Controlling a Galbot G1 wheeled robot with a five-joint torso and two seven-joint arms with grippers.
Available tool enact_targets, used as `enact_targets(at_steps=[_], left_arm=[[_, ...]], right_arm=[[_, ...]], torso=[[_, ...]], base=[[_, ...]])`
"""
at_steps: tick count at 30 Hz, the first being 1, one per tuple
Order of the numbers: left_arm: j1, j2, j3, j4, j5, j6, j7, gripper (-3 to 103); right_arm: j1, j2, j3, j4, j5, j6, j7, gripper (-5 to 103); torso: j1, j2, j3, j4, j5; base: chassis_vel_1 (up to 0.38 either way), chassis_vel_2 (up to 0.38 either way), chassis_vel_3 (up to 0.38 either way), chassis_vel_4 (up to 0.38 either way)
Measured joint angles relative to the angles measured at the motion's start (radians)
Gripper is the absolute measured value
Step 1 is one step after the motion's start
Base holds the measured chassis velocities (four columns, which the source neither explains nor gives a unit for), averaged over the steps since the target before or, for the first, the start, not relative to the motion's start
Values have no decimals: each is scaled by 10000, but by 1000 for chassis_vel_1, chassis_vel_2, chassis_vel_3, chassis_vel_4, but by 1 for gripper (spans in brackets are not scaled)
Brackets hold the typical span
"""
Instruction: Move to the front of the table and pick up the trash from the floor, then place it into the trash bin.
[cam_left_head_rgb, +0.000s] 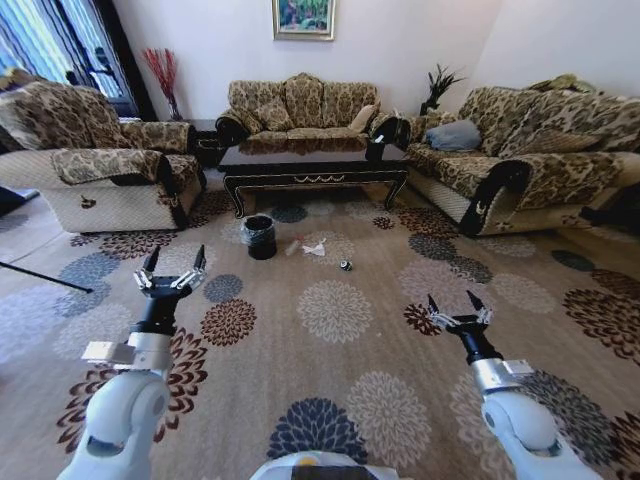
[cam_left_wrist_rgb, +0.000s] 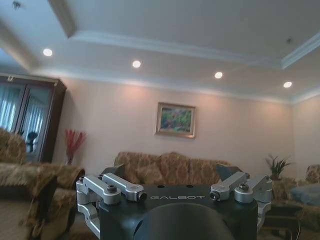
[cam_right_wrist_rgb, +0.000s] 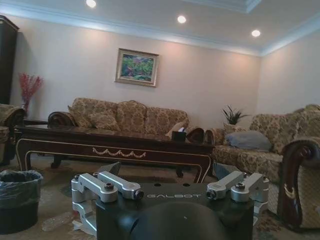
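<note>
Both wrist housings (cam_right_wrist_rgb: 175, 196) read "GALBOT".

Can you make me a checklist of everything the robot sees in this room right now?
Surface: beige flower-patterned floor, open between robot and table.
Job's things: trash bin on the floor by the table's front; clear bottle, white paper and a small dark round item lie beside it.
Clutter: dark tissue box on the table.
Grippers: left gripper and right gripper both open, empty, held above the floor, far from the trash.
Cables: a thin black cable-like line on the floor at the far left.
Surroundings: patterned sofas on three sides, painting, plant.
</note>
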Motion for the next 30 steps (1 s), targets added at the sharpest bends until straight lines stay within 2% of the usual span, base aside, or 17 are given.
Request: enact_targets(at_steps=[8,12,14,16,23,25,30], left_arm=[[99,-204,333,542,427,131,-74,100],[163,-304,385,619,502,488,-300,100],[179,-317,368,608,241,845,-553,100],[186,-289,331,522,62,958,-624,100],[242,-276,290,32,-459,1072,-693,100],[261,-294,299,-348,-1013,1231,-751,100],[284,-289,294,-425,-1090,1259,-750,100]], right_arm=[[65,13,17,44,-215,231,27,100],[124,55,17,59,-459,406,26,100],[150,36,15,87,-526,453,26,100],[191,-4,10,105,-527,460,26,100],[253,-38,6,27,-515,483,26,100],[246,20,-11,-56,-525,522,25,100],[235,83,-29,-131,-573,579,15,100]], torso=[[-98,-268,-172,0,-1],[-148,-412,-267,0,-1],[-181,-519,-338,-1,0],[-210,-612,-403,-1,0],[-293,-824,-533,-1,0],[-328,-951,-624,-1,1],[-373,-1103,-732,-1,0]], base=[[0,0,0,0],[0,0,0,0],[0,0,0,0],[0,0,0,0],[0,0,0,0],[0,0,0,0],[0,0,0,0]])
